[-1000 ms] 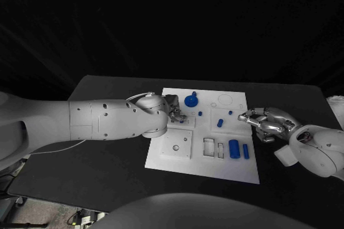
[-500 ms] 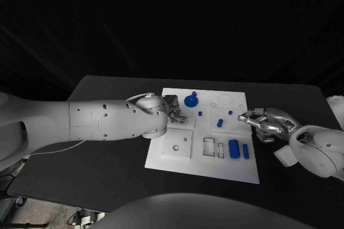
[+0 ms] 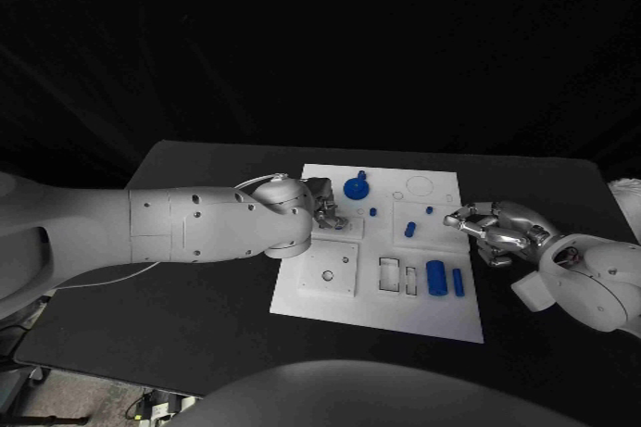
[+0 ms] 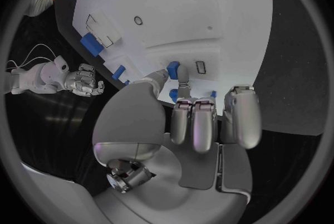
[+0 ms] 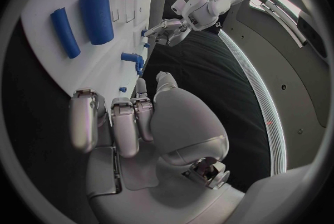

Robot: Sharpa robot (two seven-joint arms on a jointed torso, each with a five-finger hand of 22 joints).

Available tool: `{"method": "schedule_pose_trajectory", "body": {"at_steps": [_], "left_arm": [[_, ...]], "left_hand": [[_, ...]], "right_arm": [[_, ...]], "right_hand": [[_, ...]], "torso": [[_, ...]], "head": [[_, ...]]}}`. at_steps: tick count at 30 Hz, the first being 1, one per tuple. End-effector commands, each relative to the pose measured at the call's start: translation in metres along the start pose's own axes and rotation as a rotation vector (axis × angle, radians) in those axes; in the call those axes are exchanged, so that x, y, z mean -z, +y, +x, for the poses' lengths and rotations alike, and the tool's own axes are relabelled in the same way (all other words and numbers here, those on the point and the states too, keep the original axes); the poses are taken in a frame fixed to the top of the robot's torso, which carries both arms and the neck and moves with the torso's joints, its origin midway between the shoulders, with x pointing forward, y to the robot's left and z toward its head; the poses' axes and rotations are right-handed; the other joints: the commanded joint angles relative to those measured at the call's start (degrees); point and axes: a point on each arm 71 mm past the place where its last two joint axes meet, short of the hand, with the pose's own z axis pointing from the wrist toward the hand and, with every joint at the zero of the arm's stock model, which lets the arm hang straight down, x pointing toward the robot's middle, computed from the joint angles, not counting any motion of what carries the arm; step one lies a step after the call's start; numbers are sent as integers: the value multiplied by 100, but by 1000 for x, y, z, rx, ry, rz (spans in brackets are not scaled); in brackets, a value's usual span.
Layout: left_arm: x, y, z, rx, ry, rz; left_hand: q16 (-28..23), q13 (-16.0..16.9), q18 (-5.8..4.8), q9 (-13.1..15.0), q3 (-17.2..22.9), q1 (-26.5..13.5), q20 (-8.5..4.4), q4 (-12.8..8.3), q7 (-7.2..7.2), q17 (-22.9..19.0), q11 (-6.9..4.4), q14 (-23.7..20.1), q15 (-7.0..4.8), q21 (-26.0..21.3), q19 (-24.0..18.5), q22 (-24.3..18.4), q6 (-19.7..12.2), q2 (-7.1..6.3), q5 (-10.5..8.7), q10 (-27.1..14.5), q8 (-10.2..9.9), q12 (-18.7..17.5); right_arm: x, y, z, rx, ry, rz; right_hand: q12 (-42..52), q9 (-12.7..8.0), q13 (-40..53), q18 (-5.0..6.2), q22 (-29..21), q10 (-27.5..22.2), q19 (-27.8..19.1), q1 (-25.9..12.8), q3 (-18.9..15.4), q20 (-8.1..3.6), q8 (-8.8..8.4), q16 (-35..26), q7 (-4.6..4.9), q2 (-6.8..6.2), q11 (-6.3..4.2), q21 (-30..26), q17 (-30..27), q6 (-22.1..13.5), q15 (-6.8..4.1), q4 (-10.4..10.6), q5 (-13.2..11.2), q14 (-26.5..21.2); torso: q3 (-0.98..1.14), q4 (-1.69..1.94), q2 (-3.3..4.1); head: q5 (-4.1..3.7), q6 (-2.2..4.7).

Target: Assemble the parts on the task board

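**Both hands at the task board, left hand over its upper left part**

The white task board [image 3: 378, 260] lies in the middle of the black worktop [image 3: 200, 297]. The left hand [image 3: 327, 209] reaches over the board's upper left part, beside a round blue part [image 3: 357, 187] that stands near the far edge. In the left wrist view, the thumb and one finger [image 4: 182, 76] close on a small blue part [image 4: 174, 69] above the board, while the remaining fingers curl in below it; the hand is thus pinching that piece. The right hand [image 3: 492, 227] hovers at the board's right edge, fingers curled inward; the right wrist view shows nothing between them, so this hand, partly open, holds nothing.

On the board's right half lie two elongated blue parts side by side, the wide blue block [image 3: 437, 276] and the slim blue bar [image 3: 457, 281], next to two rectangular recesses [image 3: 398, 275]. A short blue peg [image 3: 410, 229] lies between the two hands, and a tiny blue part [image 3: 372, 211] sits just beside the left hand. A square plate with a central hole [image 3: 329, 269] occupies the board's lower left.
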Motion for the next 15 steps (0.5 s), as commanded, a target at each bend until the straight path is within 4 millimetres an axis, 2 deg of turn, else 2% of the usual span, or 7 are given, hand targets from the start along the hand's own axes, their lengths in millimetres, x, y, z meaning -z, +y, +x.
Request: {"method": "schedule_pose_trajectory", "body": {"at_steps": [1,5,8,15], "left_arm": [[0,2,2,-7,18,-33],[0,2,2,-9,22,-34],[0,3,2,-8,23,-37],[0,4,1,3,14,-40]], "left_hand": [[14,1509,88,-11,-112,-93,40,85,30,1507,56,592,41,-39,17,902,-33,-14,-238,595,-27,13],[14,1509,93,-16,-295,-184,55,140,50,1507,75,592,56,-67,12,896,-55,1,-476,595,-55,13],[14,1508,97,-17,-414,-252,62,145,55,1507,80,592,61,-90,6,889,-63,17,-568,594,-68,12],[14,1506,101,-13,-811,-477,73,153,64,1507,92,592,69,-119,9,890,-84,52,-915,591,-95,7]], "right_arm": [[0,0,1,0,12,-8],[0,0,1,0,13,-6],[0,0,1,0,13,-5],[0,0,2,0,14,-4]], "right_hand": [[-27,6,197,25,1072,718,-42,102,25,-10,24,-30,40,55,-231,-18,1334,-7,-26,0,20,497],[-27,8,197,25,1071,718,-41,118,39,-7,27,-31,42,51,-227,-20,1333,-4,-23,-5,35,496],[-28,8,196,24,1072,717,-39,128,46,-5,28,-32,43,46,-225,-18,1331,-3,-21,-7,45,495],[-29,9,195,25,1071,716,-40,159,70,0,31,-32,46,31,-220,-23,1330,-3,-17,-13,78,495]], "torso": [[-1,0,3],[-1,-1,4],[0,-1,6],[-3,2,4]], "head": [[-3,1],[2,1],[8,1],[7,1]]}}
